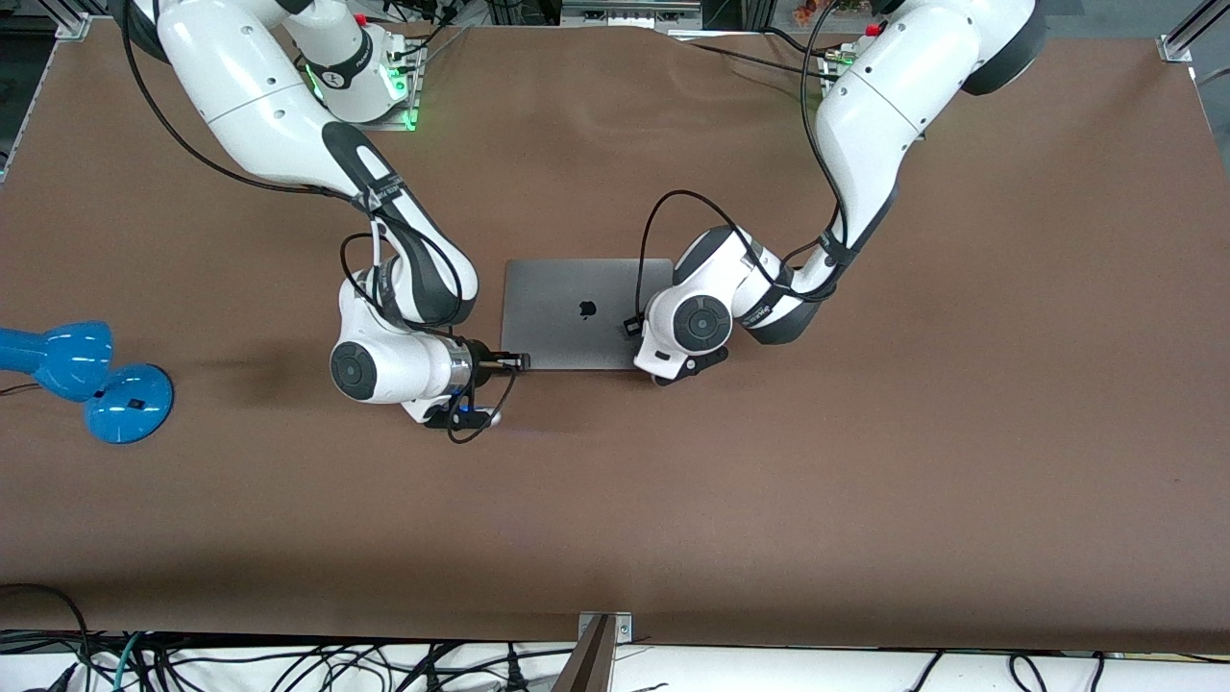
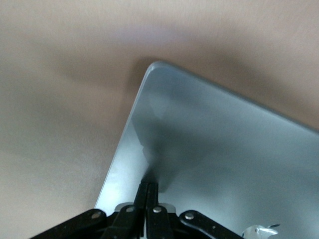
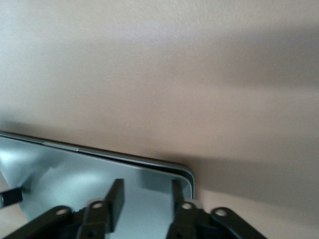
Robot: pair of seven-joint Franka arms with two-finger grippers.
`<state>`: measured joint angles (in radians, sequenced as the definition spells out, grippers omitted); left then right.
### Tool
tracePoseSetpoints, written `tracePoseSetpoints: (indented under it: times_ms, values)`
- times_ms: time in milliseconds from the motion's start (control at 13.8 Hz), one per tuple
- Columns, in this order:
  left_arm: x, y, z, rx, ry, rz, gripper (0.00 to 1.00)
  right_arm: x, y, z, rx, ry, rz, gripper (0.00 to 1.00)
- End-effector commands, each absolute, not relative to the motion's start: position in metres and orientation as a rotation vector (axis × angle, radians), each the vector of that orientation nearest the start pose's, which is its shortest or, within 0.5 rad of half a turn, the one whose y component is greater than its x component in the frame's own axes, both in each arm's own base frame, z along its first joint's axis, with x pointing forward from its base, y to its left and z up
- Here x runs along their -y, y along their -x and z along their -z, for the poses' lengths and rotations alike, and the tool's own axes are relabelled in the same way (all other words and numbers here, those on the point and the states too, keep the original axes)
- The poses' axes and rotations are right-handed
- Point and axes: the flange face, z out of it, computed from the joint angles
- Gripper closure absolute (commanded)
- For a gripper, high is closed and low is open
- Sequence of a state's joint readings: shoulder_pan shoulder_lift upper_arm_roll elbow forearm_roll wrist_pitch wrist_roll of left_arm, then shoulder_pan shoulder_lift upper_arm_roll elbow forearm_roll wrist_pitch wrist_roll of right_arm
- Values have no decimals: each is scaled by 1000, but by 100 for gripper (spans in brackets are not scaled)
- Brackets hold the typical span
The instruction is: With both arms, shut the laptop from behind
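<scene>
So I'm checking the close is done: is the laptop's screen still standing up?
No, the laptop lies flat on the table with its lid down and logo facing up.

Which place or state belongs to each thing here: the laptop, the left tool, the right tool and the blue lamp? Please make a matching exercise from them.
Things:
1. laptop
2. left tool
3. right tool
4. blue lamp

Places or states:
A. fingers apart, over a lid corner
B. at the right arm's end of the table
C. fingers together, tips on the lid
D. lid down, logo facing up

Pairs: 1-D, 2-C, 3-A, 4-B
</scene>
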<state>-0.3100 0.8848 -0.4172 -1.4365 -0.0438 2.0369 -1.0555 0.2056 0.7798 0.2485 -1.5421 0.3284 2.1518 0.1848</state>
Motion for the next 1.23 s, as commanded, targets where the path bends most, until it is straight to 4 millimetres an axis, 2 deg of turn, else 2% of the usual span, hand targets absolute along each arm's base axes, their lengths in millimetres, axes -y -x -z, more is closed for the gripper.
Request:
tracePoseSetpoints:
  times_ms: [0,73,218,436,508,654,872,1017,1089,1162]
  values:
    - [410,-575,-204,717,3072,-608,0,-292,-615,-238,72,2777,-371,0]
    - [408,-575,-217,690,3072,-602,0,-287,-615,-255,76,2780,-379,0]
    - [396,-580,-248,606,3087,-586,0,-264,-616,-293,73,2811,-398,0]
    - [381,-580,-309,512,3095,-519,0,-232,-604,-369,163,2943,-402,0]
    - [370,-584,-331,509,3091,-474,0,-226,-597,-392,188,2978,-408,0]
    - [342,-592,-363,474,3075,-420,0,-199,-591,-434,197,3060,-388,0]
    - [304,-605,-400,441,3107,-356,0,-166,-578,-498,194,3164,-295,0]
    - [280,-609,-426,407,3106,-318,0,-136,-575,-532,126,3165,-270,0]
    - [260,-611,-443,379,3107,-308,0,-123,-571,-546,92,3159,-255,0]
    - [244,-609,-462,370,3104,-294,0,-120,-565,-560,84,3163,-228,0]
